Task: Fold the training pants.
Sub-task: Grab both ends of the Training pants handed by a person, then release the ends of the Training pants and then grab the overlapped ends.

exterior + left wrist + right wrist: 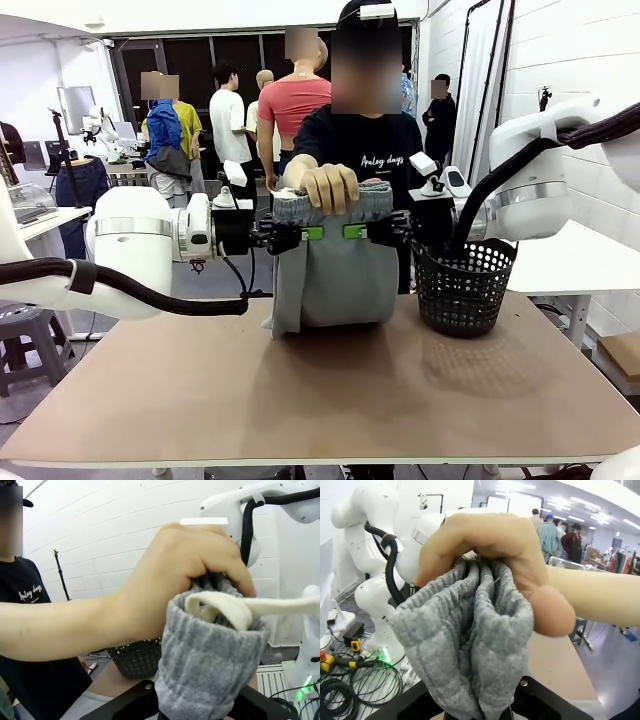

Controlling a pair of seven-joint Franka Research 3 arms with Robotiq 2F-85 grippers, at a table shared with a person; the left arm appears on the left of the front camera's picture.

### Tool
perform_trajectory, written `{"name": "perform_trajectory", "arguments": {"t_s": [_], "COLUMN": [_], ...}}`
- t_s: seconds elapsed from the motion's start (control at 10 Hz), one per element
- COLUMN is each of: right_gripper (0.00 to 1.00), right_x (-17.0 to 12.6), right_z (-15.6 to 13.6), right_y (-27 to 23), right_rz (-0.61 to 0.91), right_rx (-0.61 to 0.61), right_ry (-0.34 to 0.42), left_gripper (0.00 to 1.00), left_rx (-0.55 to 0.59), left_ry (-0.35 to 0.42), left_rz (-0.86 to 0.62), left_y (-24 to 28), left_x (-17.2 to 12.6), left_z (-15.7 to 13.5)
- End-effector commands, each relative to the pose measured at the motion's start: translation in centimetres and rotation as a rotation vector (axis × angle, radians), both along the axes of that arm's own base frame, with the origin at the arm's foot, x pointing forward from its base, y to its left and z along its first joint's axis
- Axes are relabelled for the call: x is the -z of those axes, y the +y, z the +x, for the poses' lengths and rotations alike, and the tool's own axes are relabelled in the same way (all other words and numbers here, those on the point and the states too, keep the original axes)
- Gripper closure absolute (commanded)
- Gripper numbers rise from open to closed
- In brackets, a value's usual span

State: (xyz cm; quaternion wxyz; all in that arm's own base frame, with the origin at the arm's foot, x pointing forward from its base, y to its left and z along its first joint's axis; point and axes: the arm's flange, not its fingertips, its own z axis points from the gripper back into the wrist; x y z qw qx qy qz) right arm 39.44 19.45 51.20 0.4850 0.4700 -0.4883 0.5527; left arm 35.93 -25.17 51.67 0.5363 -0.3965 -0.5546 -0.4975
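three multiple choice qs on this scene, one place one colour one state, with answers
1. Where does the black plastic mesh basket stand? A on the table, at the robot's right of the light grey jersey training pants; B on the floor; C on a chair.
2. Gripper pads' colour? A red; B green; C yellow.
3. The left gripper is: A open; B shut on the training pants; C holding the basket.
A: it sits on the tabletop beside the pants. B: green strips show against the fabric. B: the waistband is clamped in it.

The brown table (300, 400) bears a black basket (462, 285) at far right and the pants' (340, 280) lower end beside it.
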Motion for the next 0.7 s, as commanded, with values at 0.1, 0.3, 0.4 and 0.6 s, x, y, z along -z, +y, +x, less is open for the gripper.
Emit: {"name": "perform_trajectory", "arguments": {"t_s": [0.1,0.3,0.4,0.6], "right_gripper": [1.0,1.0,1.0,1.0], "right_x": [0.0,0.0,0.0,0.0], "right_z": [0.0,0.0,0.0,0.0], "right_y": [0.0,0.0,0.0,0.0], "right_rz": [0.0,0.0,0.0,0.0], "right_rx": [0.0,0.0,0.0,0.0], "right_ry": [0.0,0.0,0.0,0.0], "left_gripper": [1.0,1.0,1.0,1.0], "left_rx": [0.0,0.0,0.0,0.0], "left_ry": [0.0,0.0,0.0,0.0], "left_rz": [0.0,0.0,0.0,0.0], "left_y": [0.0,0.0,0.0,0.0], "left_x": [0.0,0.0,0.0,0.0], "left_z": [0.0,0.0,0.0,0.0]}}
